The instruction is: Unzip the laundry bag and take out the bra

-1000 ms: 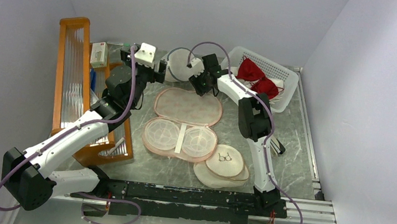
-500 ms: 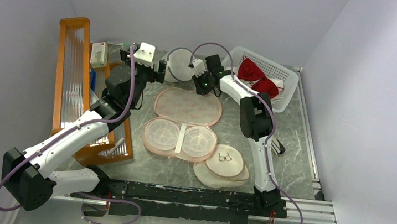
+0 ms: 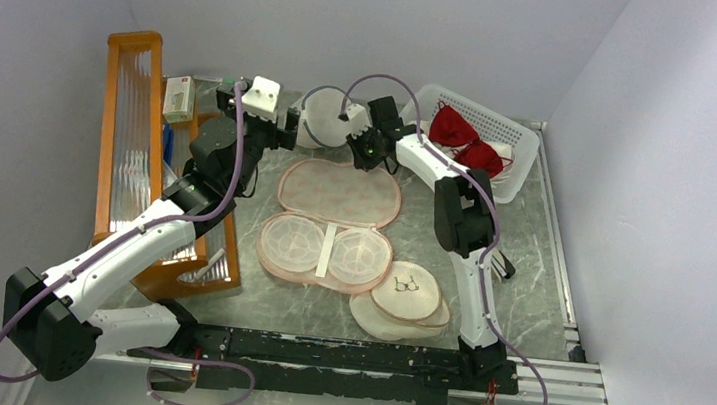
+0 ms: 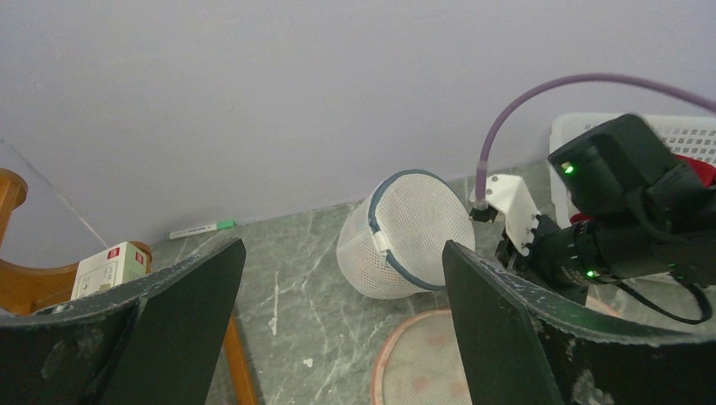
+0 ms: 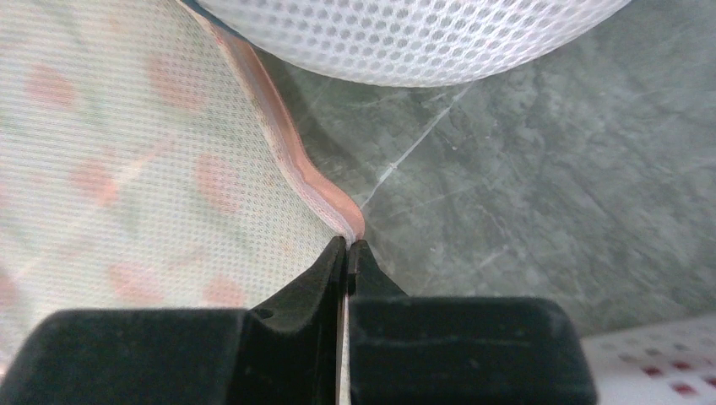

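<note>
Closed right tool (image 5: 348,246) touches the laundry bag (image 5: 127,169) trim

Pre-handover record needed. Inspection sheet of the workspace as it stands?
Surface: grey marbled table, most items toward its far side.
Job's things: laundry bag unzipped, lying open flat; bra out of it, in the white basket.
Clutter: mesh dome bag, round cream pouches, wooden rack, small box, green pen.
Grippers: left gripper open, holding nothing; right gripper shut, fingers apparently pinching the bag's pink trim.
Cables: purple cables loop along both arms; no snag seen.
Surroundings: plain pale walls; nothing else seen.
</note>
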